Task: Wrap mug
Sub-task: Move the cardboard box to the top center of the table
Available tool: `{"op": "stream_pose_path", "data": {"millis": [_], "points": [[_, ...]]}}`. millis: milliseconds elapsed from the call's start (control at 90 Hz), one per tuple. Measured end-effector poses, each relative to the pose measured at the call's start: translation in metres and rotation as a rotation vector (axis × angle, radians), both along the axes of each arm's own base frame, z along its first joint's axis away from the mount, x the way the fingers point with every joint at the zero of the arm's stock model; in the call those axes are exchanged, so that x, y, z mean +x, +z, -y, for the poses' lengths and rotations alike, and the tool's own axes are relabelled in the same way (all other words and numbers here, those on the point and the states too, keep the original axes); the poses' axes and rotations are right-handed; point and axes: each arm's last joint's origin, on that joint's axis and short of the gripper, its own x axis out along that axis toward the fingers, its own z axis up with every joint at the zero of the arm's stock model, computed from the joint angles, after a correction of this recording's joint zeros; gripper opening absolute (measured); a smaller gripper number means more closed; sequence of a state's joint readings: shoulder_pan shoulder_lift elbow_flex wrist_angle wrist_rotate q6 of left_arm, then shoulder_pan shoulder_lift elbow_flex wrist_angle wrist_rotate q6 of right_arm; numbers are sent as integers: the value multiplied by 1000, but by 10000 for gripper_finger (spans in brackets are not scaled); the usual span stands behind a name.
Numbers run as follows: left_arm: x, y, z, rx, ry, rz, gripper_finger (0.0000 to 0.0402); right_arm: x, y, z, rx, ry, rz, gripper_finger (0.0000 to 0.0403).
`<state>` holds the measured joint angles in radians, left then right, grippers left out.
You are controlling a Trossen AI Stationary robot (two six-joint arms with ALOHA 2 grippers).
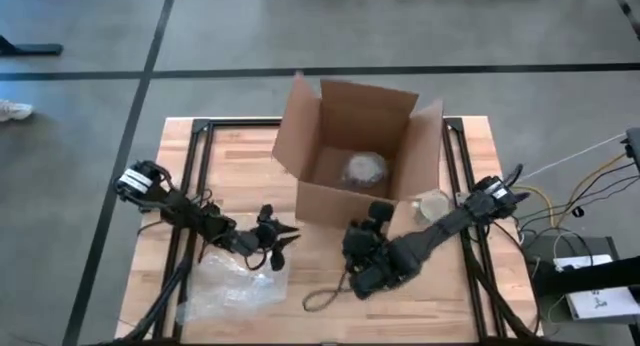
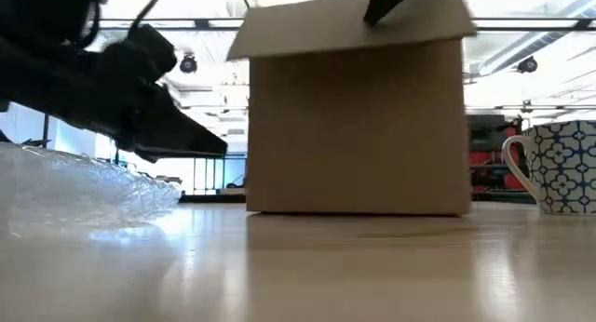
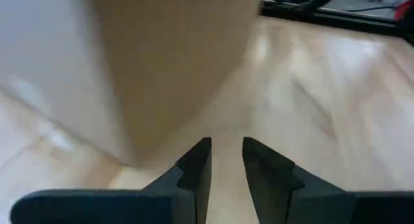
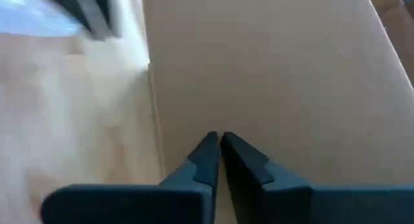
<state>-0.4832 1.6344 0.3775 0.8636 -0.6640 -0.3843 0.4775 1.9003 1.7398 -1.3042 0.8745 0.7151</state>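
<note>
Overhead, table-level, two wrist views; shared cardboard box (image 1: 350,151).

Floor (image 1: 80,116): I saw grey concrete crossed by dark lines.
Table (image 1: 240,166): pale wood with a black frame.
Ceiling (image 2: 205,6): bright, with beams and spotlights.

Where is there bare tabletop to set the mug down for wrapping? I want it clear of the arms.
Bare wood lies left of the cardboard box, behind the left gripper. The front is crowded: bubble wrap, the right gripper, a cord loop. The mug sits squeezed beside the box.
</note>
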Motion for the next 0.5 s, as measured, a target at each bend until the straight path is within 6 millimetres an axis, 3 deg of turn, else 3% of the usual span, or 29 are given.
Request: {"op": "stream_pose_path", "data": {"millis": [178, 333, 422, 500], "points": [[-2, 2, 7, -10, -23, 21, 75, 19, -19, 45, 9, -127, -12, 1], [0, 6, 13, -27, -36, 33, 75, 39, -47, 73, 56, -190, 29, 2], [0, 7, 19, -6, -86, 27, 75, 52, -57, 73, 216, -170, 80, 2], [0, 10, 25, 3, -119, 34, 75, 61, -66, 55, 314, -90, 106, 2]]}}
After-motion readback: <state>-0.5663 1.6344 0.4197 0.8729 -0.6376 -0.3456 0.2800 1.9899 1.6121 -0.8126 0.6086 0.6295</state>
